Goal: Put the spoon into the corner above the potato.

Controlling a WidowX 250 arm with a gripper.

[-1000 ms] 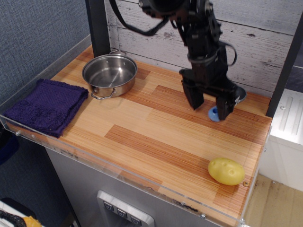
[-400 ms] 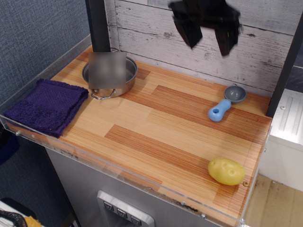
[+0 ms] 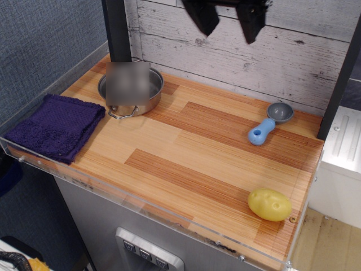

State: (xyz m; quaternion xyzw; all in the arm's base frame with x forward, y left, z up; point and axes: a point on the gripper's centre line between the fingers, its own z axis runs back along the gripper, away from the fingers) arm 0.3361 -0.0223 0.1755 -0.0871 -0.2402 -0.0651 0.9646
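The spoon point(image 3: 268, 123) lies flat on the striped wooden tabletop, its grey bowl toward the plank wall and its light-blue handle pointing to the front left. It rests in the far right corner point(image 3: 307, 116), between the whitewashed plank wall and the black upright post. The yellow potato point(image 3: 269, 204) lies at the front right, well below the spoon. My gripper point(image 3: 227, 22) hangs open and empty high at the top of the view, in front of the wall, far above and left of the spoon.
A steel pot point(image 3: 131, 89), partly blurred out, stands at the back left. A folded purple cloth point(image 3: 55, 126) lies at the left edge. A second black post point(image 3: 117, 29) rises behind the pot. A clear plastic rim point(image 3: 169, 212) runs along the table's front edge.
My gripper was low around the spoon's handle a few seconds ago. It has risen high and moved left. The spoon stays in the corner.
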